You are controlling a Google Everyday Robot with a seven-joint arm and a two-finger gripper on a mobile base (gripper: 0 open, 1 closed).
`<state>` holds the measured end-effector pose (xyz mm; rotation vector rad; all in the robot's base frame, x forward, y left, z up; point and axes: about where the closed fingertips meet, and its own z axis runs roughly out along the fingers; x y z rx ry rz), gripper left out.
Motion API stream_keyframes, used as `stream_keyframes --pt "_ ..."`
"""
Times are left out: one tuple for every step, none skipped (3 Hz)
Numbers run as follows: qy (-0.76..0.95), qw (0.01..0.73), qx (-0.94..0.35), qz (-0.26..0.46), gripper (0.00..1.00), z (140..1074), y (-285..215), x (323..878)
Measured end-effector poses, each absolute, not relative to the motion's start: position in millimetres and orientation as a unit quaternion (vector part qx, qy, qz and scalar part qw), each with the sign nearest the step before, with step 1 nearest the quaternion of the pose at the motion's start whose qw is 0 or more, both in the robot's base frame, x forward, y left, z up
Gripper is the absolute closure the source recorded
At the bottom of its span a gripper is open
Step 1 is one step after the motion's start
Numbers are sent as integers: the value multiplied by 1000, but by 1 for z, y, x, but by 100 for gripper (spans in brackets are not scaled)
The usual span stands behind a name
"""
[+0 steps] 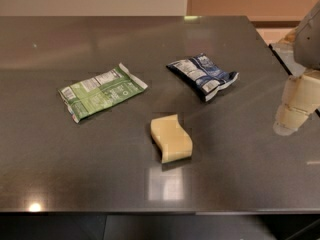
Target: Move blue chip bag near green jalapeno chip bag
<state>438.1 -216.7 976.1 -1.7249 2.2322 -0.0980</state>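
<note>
Camera view: dark glossy tabletop (65, 169) fills most of the frame. Blue chip bag (202, 76) lies flat, centre-right toward the far side, crinkled, white label panel up, long axis running diag. from upper left to lower right. Green jalapeno chip bag (101, 92) lies flat to the left of it, well apart, w/ white nutrition panel up & angled the other way, lower left to upper right. Pale yellow wavy sponge (171, 138) sits nearer the front edge, roughly between the two bags, touching neither. Gripper (287, 124) is at the far right edge, pale cream, over the table's right side, right of the blue bag & apart from it; spread or pressed together, can't tell. Grey arm (311, 34) section above it, cut off by the frame.
</note>
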Motion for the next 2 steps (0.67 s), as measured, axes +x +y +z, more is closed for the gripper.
stream_keyframes --pt "781 159 -603 -34 0 976 -217 438" --pt "782 161 -601 -35 0 963 -207 457"
